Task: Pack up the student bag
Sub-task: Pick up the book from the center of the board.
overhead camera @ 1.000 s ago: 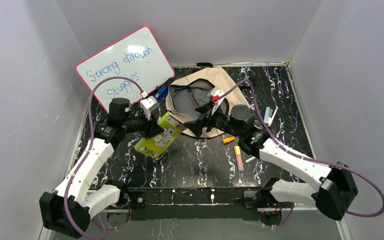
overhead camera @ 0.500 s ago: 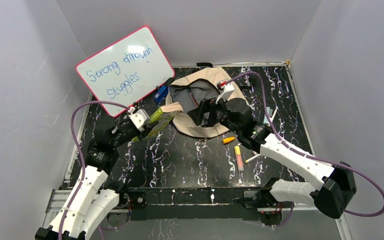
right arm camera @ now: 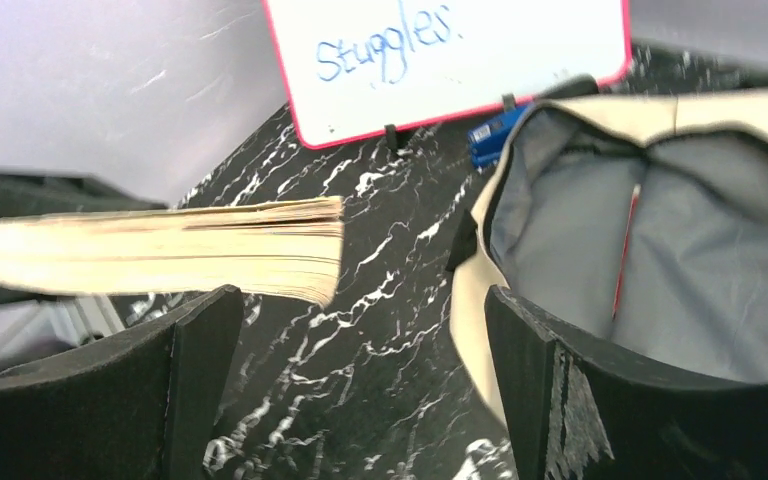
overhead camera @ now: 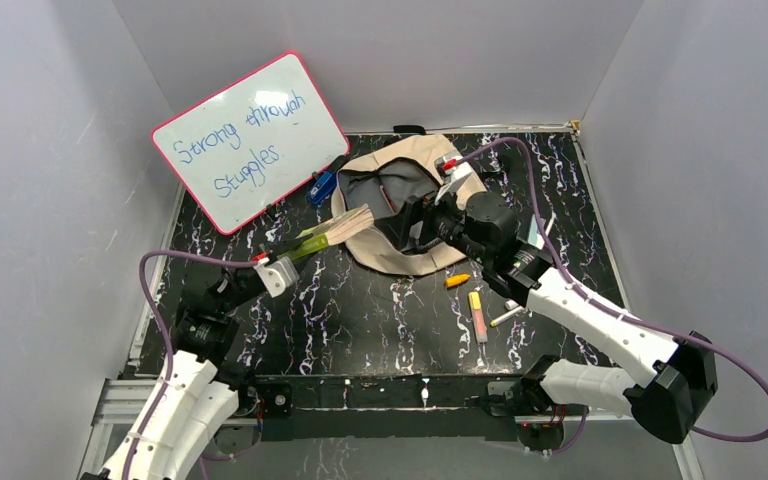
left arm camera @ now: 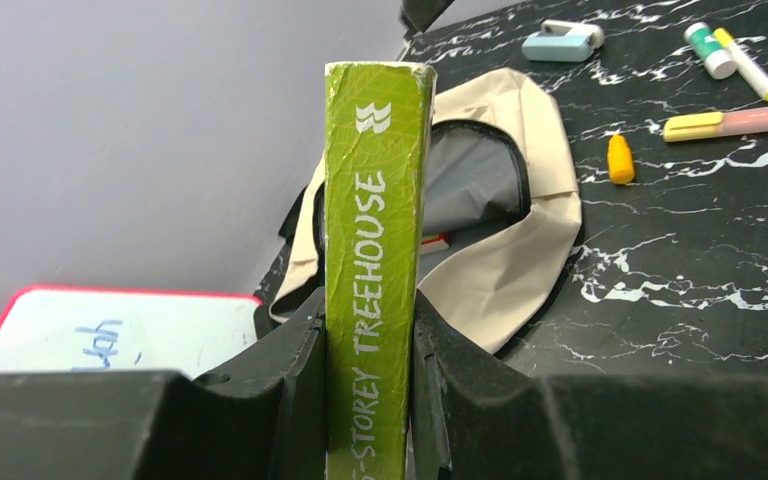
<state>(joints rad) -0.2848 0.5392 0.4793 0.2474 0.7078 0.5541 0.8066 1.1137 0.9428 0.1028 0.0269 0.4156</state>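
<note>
Where grey walls enclose the black marbled table [overhead camera: 380, 310], a whiteboard [overhead camera: 250, 140] leans at the far left. The student bag [overhead camera: 420, 152] lies open mid-back, with the right gripper [overhead camera: 400, 225] spread wide at its mouth. The left gripper [left arm camera: 365, 330] clamps a green book [left arm camera: 372, 200] just short of the bag. A highlighter [overhead camera: 477, 315] lies nearby.

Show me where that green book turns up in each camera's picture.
Top external: the green book lies left of centre, its tip towards the student bag.
Left wrist: its spine stands upright mid-picture, with the bag behind.
Right wrist: only its page edge shows, at left; the bag is at right.
Shared landmark: the student bag's grey-lined opening.
</note>
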